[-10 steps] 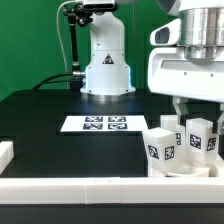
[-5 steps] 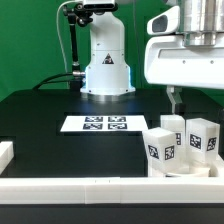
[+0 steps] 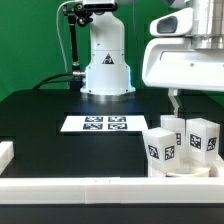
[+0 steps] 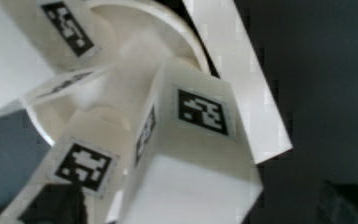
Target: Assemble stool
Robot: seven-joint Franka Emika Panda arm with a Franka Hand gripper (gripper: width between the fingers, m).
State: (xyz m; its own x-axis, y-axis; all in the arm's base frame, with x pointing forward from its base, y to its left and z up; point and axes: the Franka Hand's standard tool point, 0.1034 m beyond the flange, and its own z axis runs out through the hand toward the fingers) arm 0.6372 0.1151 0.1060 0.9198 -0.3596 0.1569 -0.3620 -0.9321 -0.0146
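Note:
The stool's white parts stand clustered at the exterior view's lower right. A tagged leg [image 3: 160, 148] is in front, a second leg [image 3: 203, 136] is to its right and a third [image 3: 172, 127] is behind. My gripper [image 3: 194, 106] hangs just above this cluster and holds nothing. One thin finger [image 3: 175, 100] shows below the big white hand, and the jaws look open. The wrist view is filled by the tagged legs [image 4: 190, 120] from close up. The curved rim of the round seat [image 4: 144, 22] lies behind them.
The marker board [image 3: 97, 124] lies flat in the middle of the black table. A long white rail [image 3: 90, 190] runs along the front edge and a short one [image 3: 6, 152] sits at the left. The robot base [image 3: 107, 62] stands at the back.
My gripper has turned while staying near the tops of the legs. The legs have not moved.

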